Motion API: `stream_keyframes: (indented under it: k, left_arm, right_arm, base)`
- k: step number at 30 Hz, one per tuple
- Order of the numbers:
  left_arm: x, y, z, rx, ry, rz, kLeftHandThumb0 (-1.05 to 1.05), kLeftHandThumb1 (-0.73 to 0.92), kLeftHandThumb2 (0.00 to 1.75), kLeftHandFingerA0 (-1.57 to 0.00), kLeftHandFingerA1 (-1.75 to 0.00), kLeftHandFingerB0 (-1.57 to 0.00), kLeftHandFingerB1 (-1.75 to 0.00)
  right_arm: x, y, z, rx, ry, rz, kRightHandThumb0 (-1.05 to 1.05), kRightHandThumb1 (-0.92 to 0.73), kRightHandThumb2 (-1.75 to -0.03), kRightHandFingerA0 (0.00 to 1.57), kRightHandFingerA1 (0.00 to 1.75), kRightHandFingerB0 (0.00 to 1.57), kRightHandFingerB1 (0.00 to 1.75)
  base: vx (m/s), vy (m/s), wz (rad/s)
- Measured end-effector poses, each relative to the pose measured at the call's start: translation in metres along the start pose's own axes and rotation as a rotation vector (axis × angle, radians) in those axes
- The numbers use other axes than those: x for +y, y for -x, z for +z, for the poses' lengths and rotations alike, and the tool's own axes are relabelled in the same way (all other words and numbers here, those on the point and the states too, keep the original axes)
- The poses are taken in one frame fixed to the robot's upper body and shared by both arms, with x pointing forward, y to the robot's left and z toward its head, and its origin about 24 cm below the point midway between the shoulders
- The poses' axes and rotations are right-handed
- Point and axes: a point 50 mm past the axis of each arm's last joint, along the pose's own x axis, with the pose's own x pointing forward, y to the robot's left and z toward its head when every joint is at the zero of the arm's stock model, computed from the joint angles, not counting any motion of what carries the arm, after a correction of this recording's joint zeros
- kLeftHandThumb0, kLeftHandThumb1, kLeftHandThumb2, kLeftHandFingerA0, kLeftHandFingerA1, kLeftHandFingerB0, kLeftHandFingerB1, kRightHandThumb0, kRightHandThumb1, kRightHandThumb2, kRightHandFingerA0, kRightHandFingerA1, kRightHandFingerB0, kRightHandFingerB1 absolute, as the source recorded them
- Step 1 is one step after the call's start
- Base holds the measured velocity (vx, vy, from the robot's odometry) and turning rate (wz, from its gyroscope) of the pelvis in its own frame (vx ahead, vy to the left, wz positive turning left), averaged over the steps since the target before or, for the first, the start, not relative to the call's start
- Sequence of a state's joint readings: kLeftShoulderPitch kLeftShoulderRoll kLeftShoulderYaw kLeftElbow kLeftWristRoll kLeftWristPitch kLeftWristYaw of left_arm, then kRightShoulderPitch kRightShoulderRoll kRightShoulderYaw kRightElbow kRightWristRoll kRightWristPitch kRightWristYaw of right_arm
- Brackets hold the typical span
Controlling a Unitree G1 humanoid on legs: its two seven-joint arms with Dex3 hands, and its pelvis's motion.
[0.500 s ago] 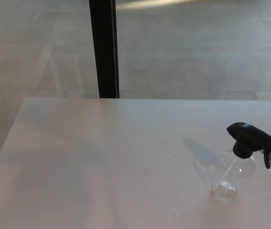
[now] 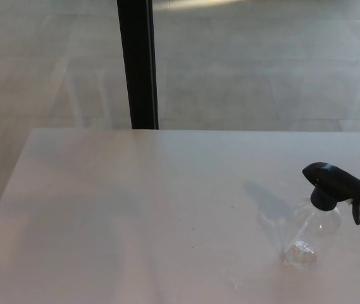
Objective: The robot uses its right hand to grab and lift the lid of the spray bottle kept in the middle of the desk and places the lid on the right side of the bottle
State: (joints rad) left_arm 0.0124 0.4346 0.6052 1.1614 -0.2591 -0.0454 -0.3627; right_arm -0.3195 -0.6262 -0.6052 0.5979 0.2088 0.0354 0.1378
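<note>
Nothing done yet imo. Clear spray bottle [image 2: 312, 234] sits on the white desk [image 2: 135, 215] around 4 o'clock, black trigger lid [image 2: 339, 185] on top. Neither hand shows, so can't tell about fingers. Black post [image 2: 137, 63] at 12.

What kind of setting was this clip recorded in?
Probably an office or lab: a plain white desk holding only a clear spray bottle with a black lid, a black post and tiled floor behind.

Lid [image 2: 339, 184]: showing black.
Bottle [image 2: 310, 235]: showing clear.
Surface [image 2: 135, 215]: showing pale white.
Post [image 2: 138, 63]: showing black.
</note>
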Motion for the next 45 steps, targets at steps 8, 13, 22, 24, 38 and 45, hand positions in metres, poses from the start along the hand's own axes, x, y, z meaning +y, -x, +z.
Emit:
stream_keyframes:
  k: [8, 13, 22, 24, 38, 45]
  left_arm:
    - [0.000, 0.000, 0.000, 0.001, 0.000, -0.004, -1.05, 0.38, 1.12, -0.66, -1.13, -0.33, -0.94]
    - [0.000, 0.000, -0.001, 0.002, 0.000, -0.004, -1.05, 0.48, 0.79, -0.59, -1.19, -0.32, -1.07]
    - [0.000, 0.000, -0.002, 0.006, 0.002, -0.006, -1.05, 0.47, 0.80, -0.56, -1.21, -0.35, -1.09]
    - [0.000, 0.001, -0.002, 0.008, 0.002, -0.005, -1.05, 0.45, 0.82, -0.57, -1.20, -0.37, -1.08]
    - [0.000, 0.001, -0.004, 0.006, -0.032, -0.022, -1.05, 0.49, 0.75, -0.59, -1.16, -0.37, -1.06]
    - [-0.002, 0.001, -0.003, 0.005, -0.048, -0.038, -1.05, 0.47, 0.76, -0.58, -1.20, -0.33, -1.12]
  right_arm:
    - [0.034, 0.000, 0.057, -0.201, 0.058, 0.140, -0.85, -0.76, -0.64, 0.13, 0.61, 0.10, 0.34]
    - [0.057, 0.010, 0.084, -0.303, 0.104, 0.239, -0.86, -0.75, -0.63, 0.24, 0.43, 0.17, 0.26]
    - [0.117, 0.041, 0.119, -0.445, 0.277, 0.525, -0.87, -0.74, -0.63, 0.29, 0.44, 0.23, 0.28]
    - [0.133, 0.052, 0.124, -0.466, 0.352, 0.614, -0.87, -0.75, -0.64, 0.30, 0.43, 0.23, 0.28]
    - [0.175, 0.082, 0.103, -0.347, 0.749, 0.944, -0.91, -0.82, -0.65, 0.30, 0.46, 0.27, 0.30]
    - [0.180, 0.085, 0.100, -0.319, 0.929, 0.984, -0.89, -0.65, -1.08, 0.16, 0.49, 0.14, 0.40]
  base:
    - [0.00, 0.000, 0.00]
    - [0.00, 0.000, 0.00]
    - [0.00, 0.000, 0.00]
    - [0.00, 0.000, 0.00]
    - [0.00, 0.000, 0.00]
    - [0.00, 0.000, 0.00]
